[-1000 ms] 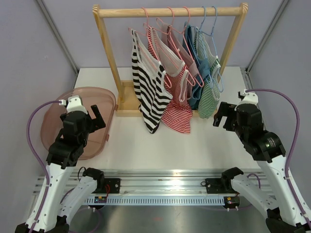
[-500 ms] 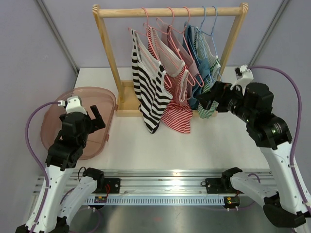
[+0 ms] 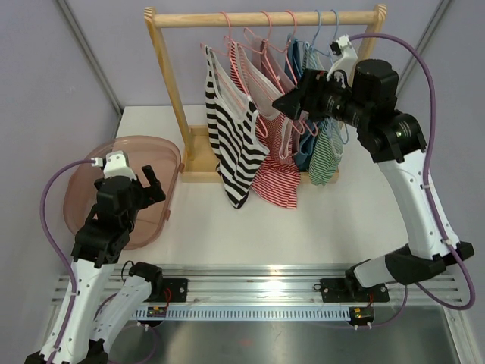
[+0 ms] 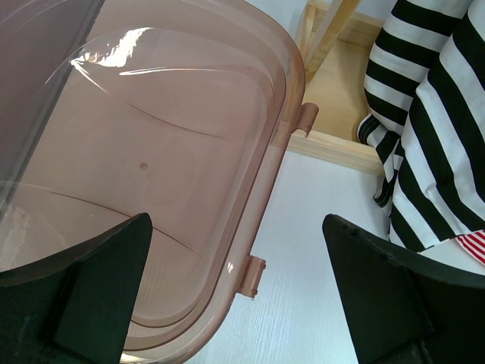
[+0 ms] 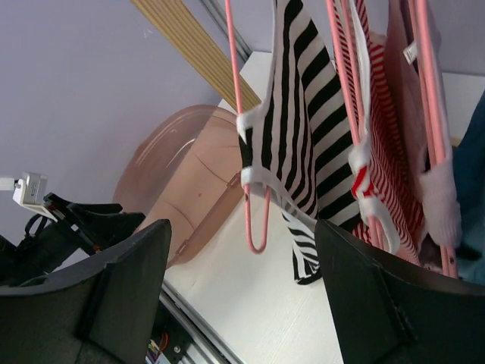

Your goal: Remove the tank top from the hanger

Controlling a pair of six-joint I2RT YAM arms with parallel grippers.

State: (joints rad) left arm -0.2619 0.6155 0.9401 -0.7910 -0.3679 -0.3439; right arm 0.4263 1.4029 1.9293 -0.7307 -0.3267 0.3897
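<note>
A black-and-white striped tank top [image 3: 232, 140] hangs on a pink hanger [image 3: 224, 72] at the left end of the wooden rack [image 3: 261, 18]. It also shows in the right wrist view [image 5: 303, 114] and the left wrist view [image 4: 436, 129]. My right gripper [image 3: 292, 102] is raised among the hanging clothes, open and empty, facing the pink hanger's lower corner [image 5: 254, 227]. My left gripper [image 3: 151, 186] is open and empty, well above the rim of the pink bin [image 3: 83, 199].
Beside the striped top hang a red-striped top [image 3: 274, 171], a blue top and a green-striped top [image 3: 327, 155] on pink and blue hangers. The rack's wooden base [image 4: 341, 91] stands next to the bin's edge [image 4: 273, 174].
My right arm has risen from above the table on the right and swung left up into the hanging clothes near the rail. My left arm has barely moved.
</note>
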